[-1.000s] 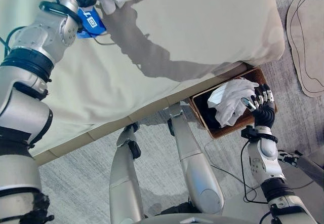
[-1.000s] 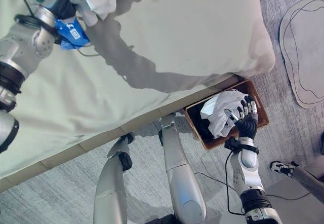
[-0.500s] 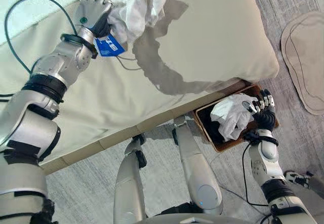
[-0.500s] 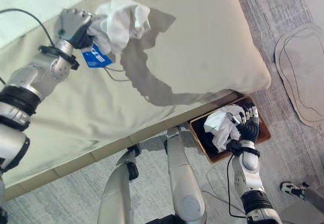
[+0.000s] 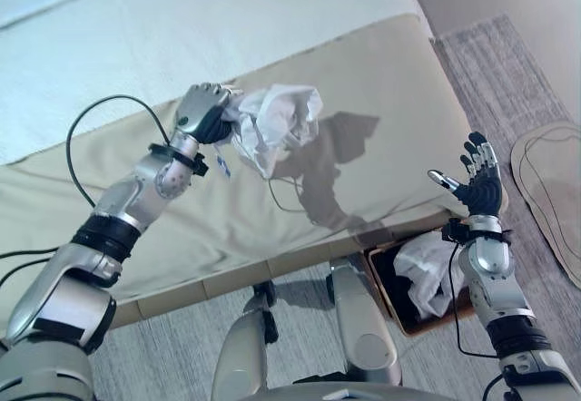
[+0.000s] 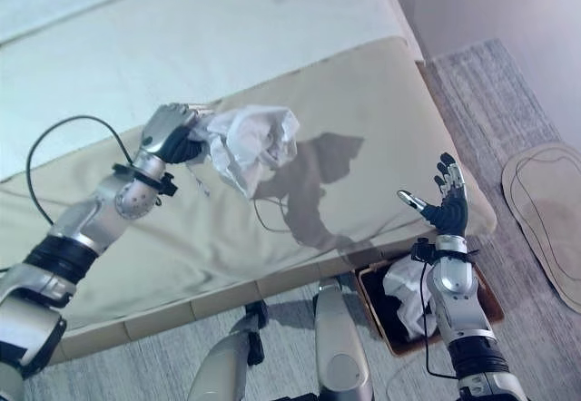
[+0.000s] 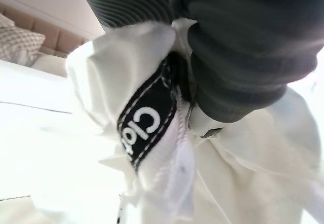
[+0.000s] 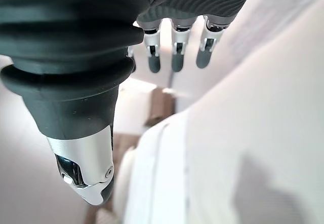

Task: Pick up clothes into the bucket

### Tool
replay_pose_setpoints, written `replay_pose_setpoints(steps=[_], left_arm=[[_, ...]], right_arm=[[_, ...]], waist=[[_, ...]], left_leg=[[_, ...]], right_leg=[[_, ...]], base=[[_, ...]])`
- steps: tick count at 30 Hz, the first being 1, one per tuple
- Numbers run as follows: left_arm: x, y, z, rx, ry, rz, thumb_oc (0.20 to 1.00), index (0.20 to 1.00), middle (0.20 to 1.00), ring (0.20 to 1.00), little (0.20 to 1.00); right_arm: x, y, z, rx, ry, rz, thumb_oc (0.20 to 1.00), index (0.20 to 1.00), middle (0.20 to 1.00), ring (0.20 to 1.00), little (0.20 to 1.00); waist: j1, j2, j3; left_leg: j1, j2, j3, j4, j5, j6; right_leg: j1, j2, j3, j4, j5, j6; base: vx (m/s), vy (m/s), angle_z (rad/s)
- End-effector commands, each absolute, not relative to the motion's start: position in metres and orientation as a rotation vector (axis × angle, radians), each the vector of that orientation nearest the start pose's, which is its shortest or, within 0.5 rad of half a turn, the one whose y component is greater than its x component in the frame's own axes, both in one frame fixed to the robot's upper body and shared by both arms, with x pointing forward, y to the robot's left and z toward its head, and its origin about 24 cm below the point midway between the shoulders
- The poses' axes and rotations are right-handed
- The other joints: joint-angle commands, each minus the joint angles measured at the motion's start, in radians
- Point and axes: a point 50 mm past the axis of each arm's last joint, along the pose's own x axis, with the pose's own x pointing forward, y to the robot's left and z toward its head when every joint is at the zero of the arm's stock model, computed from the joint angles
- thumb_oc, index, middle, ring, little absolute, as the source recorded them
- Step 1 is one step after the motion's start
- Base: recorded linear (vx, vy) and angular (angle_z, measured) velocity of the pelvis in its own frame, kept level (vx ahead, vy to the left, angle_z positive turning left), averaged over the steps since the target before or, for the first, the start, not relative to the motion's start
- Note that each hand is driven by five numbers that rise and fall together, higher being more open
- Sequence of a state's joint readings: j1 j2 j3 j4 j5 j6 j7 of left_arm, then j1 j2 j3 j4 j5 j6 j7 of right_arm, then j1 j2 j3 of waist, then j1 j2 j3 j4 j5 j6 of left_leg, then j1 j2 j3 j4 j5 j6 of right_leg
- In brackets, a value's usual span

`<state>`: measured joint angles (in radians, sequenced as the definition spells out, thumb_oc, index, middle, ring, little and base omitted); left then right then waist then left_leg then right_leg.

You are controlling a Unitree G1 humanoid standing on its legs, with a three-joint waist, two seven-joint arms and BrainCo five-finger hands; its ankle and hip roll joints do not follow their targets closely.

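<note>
Overhead stereo pair, close wrist views

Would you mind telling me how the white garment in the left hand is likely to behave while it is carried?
The white garment bunches and droops from the left hand, so it is probably floppy. It looks thin, likely light. Loose folds and a cord hang free; they may snag.

Soft, crumpled white cloth point(image 5: 277, 124) is being clenched by silvery metallic fingers point(image 5: 201, 102); a matt beige fabric bed point(image 5: 381, 83), a brown wooden-looking bucket point(image 6: 490, 303) and rough grey carpet point(image 5: 490, 65) are being shown.
</note>
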<state>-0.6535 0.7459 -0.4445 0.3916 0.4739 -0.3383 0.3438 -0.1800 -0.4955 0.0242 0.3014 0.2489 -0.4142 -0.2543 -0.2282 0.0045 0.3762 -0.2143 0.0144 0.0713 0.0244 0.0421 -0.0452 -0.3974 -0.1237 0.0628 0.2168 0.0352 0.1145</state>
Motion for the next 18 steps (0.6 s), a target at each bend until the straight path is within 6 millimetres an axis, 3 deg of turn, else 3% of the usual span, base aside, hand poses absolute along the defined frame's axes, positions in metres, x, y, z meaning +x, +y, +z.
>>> replay_pose_setpoints(steps=[1,5,10,18], left_arm=[[0.332,0.185,0.197,1.062,-0.796,-0.058,0.200,0.200,0.200,0.200,0.200],[0.319,0.177,0.188,0.965,-0.797,-0.144,0.200,0.200,0.200,0.200,0.200],[0.308,0.168,0.178,0.829,-0.776,-0.216,0.200,0.200,0.200,0.200,0.200],[0.294,0.153,0.177,0.782,-0.799,-0.328,0.200,0.200,0.200,0.200,0.200]], right_arm=[[0.283,-0.243,0.102,-0.409,-0.375,-0.150,1.000,1.000,1.000,1.000,1.000],[0.292,-0.223,0.110,-0.573,-0.399,0.008,1.000,1.000,1.000,1.000,1.000],[0.294,-0.199,0.099,-0.623,-0.347,0.200,1.000,1.000,1.000,1.000,1.000],[0.295,-0.156,0.090,-0.669,-0.355,0.388,1.000,1.000,1.000,1.000,1.000]], waist=[[0.009,-0.027,-0.106],[0.026,-0.032,-0.145],[0.049,-0.042,-0.185],[0.068,-0.048,-0.226]], left_leg=[[0.101,-0.034,-0.020,0.086,-0.180,0.016],[0.160,-0.033,-0.020,0.042,-0.163,0.018],[0.208,-0.034,-0.016,0.029,-0.164,0.021],[0.250,-0.039,-0.018,0.014,-0.166,0.027]], right_leg=[[0.074,-0.043,-0.063,-0.151,0.124,0.044],[0.128,-0.038,-0.073,-0.177,0.129,0.048],[0.183,-0.039,-0.080,-0.195,0.125,0.049],[0.233,-0.045,-0.086,-0.216,0.128,0.055]], base=[[0.06,0.039,0.08],[0.04,0.038,0.06],[0.07,0.037,0.05],[0.04,0.019,0.01]])
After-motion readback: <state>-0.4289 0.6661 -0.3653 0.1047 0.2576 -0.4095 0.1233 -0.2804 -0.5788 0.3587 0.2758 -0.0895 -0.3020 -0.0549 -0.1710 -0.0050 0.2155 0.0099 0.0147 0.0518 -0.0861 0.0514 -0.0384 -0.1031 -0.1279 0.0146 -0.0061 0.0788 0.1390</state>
